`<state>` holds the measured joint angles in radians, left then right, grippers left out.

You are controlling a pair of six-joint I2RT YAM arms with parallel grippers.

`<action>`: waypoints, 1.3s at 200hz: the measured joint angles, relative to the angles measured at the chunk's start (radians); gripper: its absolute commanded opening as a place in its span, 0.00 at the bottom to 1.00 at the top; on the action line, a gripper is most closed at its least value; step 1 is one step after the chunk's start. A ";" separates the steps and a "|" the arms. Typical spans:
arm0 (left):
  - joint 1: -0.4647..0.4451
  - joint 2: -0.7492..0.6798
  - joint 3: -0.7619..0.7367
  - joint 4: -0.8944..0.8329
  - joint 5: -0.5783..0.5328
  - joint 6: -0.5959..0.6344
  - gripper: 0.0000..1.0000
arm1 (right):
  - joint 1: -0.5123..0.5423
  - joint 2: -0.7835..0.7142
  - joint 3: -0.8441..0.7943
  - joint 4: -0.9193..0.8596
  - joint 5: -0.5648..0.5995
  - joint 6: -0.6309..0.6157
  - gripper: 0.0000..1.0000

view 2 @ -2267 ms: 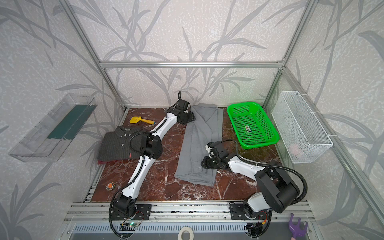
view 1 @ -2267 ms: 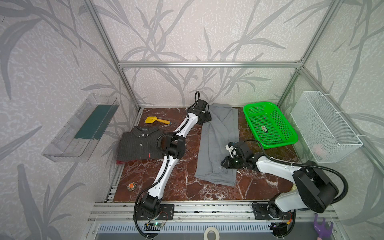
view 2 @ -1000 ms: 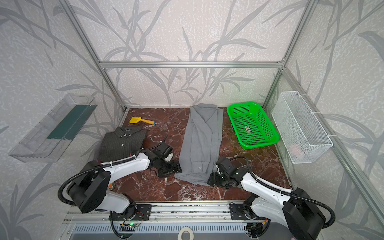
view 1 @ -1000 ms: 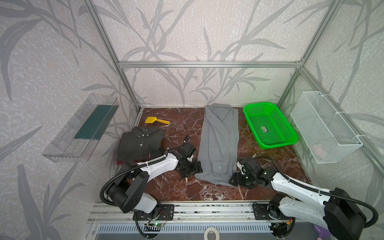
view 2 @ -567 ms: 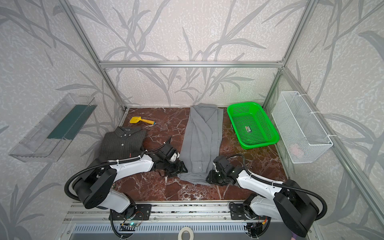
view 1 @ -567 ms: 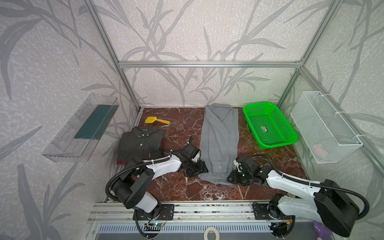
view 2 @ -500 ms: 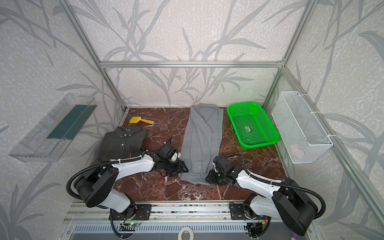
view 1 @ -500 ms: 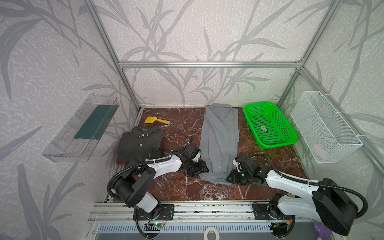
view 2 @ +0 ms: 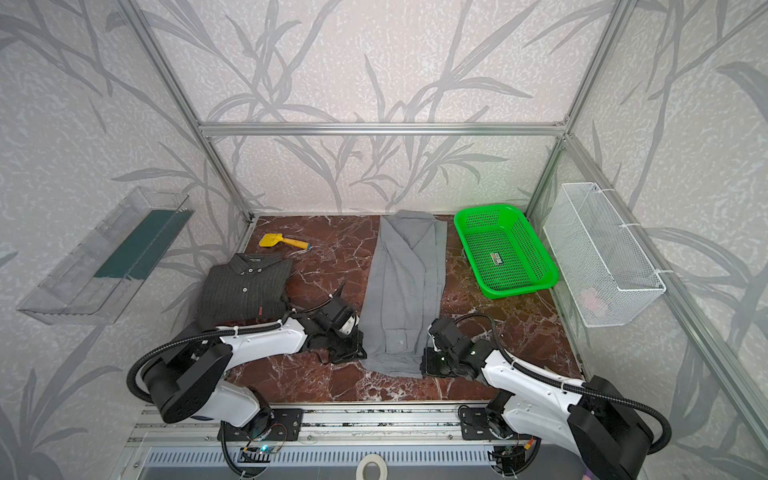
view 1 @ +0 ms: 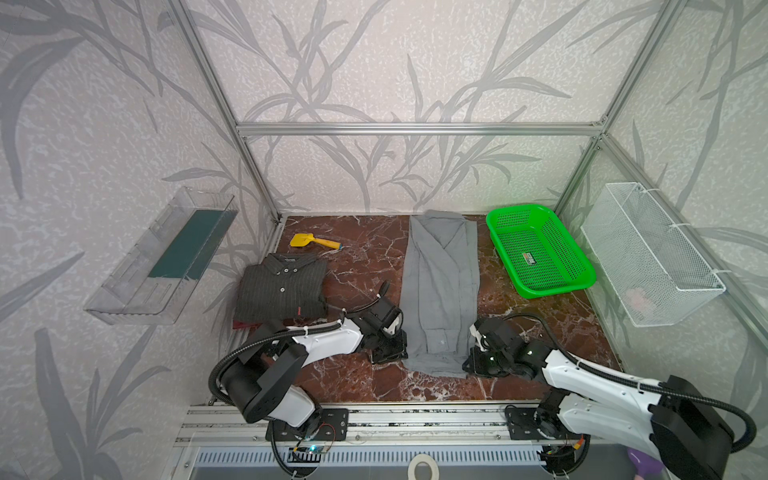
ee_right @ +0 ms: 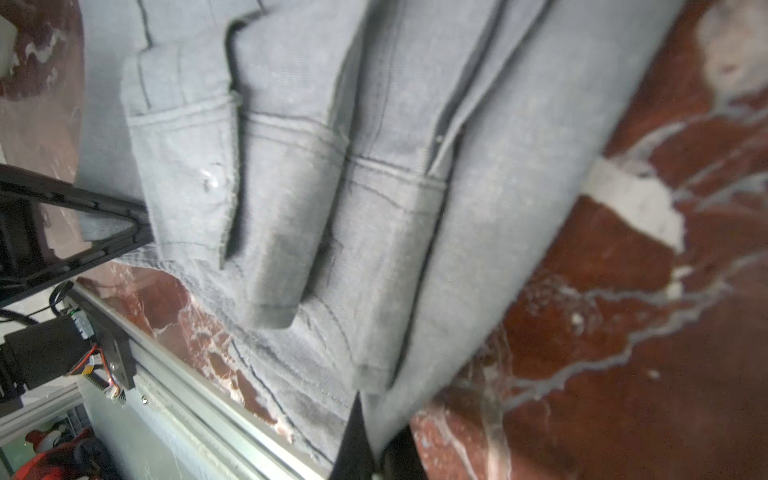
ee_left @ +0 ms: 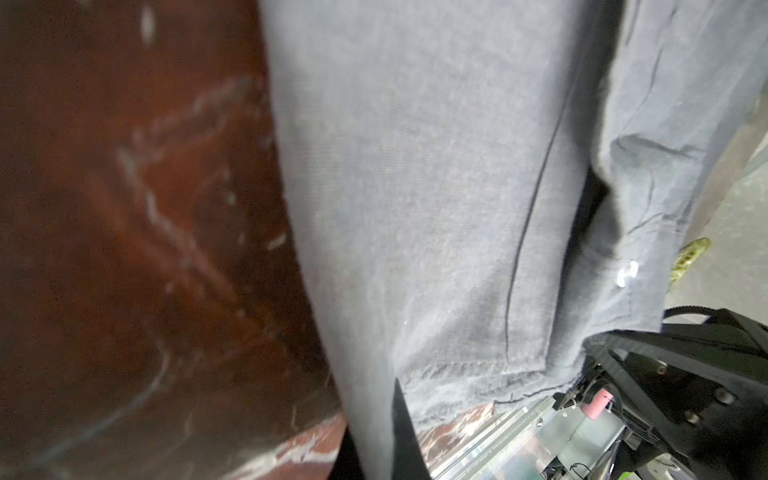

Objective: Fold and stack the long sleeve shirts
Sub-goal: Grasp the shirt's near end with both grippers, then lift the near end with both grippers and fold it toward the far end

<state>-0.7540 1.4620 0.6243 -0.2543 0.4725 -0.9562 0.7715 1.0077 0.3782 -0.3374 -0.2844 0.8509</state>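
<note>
Far left: clear wall bin (view 1: 162, 257). Then pinstriped shirt (view 1: 282, 286), folded atop dark red garment (view 1: 243, 323); I can't read its red tag (view 1: 299, 311). My left gripper (view 1: 390, 353) clenched on near hem corner of grey shirt (view 1: 440, 291). Shirt mid-table, long axis front-to-back, collar at back wall. My right gripper (view 1: 473, 361) clenched on opposite corner. Inside green basket (view 1: 552, 289), label (view 1: 529, 258) illegible.

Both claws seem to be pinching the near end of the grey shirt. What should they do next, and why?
Probably lift together and carry that end toward the collar. The left gripper and right gripper are each shut on a near corner of the grey shirt, which lies long and flat, not yet folded in half.
</note>
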 measured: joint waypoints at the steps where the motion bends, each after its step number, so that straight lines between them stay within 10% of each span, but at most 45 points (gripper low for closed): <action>1: -0.003 -0.005 -0.002 -0.006 -0.003 -0.004 0.00 | 0.002 -0.005 0.000 -0.005 0.000 0.001 0.00; 69: -0.055 -0.248 0.075 -0.175 -0.072 -0.193 0.00 | 0.018 -0.241 0.106 -0.233 0.058 0.014 0.00; 260: 0.138 0.207 0.734 -0.304 -0.124 -0.288 0.00 | -0.423 0.212 0.536 -0.180 -0.152 -0.220 0.00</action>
<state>-0.6163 1.6688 1.3582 -0.5587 0.3481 -1.2446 0.3485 1.2194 0.9138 -0.5171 -0.4366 0.6304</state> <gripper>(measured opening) 0.048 0.054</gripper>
